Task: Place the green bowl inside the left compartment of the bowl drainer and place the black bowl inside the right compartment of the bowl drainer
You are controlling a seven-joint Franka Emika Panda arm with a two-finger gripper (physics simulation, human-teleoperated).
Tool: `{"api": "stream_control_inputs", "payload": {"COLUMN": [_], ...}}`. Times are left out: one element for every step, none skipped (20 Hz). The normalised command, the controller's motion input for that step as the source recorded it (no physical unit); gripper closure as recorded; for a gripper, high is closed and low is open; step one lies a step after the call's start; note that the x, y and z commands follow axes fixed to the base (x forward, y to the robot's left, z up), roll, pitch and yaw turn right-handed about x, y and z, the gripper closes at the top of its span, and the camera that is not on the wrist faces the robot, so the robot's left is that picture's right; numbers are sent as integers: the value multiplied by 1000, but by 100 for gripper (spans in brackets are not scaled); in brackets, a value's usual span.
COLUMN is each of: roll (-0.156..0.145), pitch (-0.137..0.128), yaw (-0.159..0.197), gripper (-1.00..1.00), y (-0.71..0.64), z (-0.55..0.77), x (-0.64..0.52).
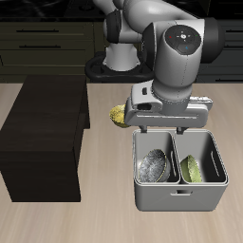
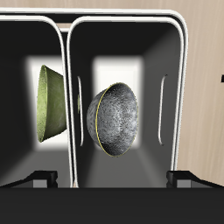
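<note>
The grey bowl drainer (image 1: 180,201) stands near the table's front edge, and each of its two wells holds one bowl. The black bowl (image 1: 153,166) (image 2: 114,120), with its silvery speckled inside, leans on its edge in the right compartment. In the left compartment, the green bowl (image 1: 193,169) (image 2: 50,103) leans against the wall. My gripper (image 1: 172,131) (image 2: 114,179) hangs just above the drainer's back rim (image 2: 184,52), over the black bowl's well. It is open, its fingertips (image 2: 39,179) are wide apart, and nothing is held between them.
A yellowish small bowl (image 1: 118,114) lies on the table just behind the drainer, partly hidden by my arm. A large dark box (image 1: 43,133) stands beside the drainer. The robot's base is at the back.
</note>
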Motion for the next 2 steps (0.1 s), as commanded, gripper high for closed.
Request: {"api": "stream_control_inputs", "payload": {"roll": [11, -49], "pitch": [3, -38], "yaw": [0, 6], "gripper": [-100, -100], "y": [5, -98], "z": [6, 65], "x": [-25, 93]}}
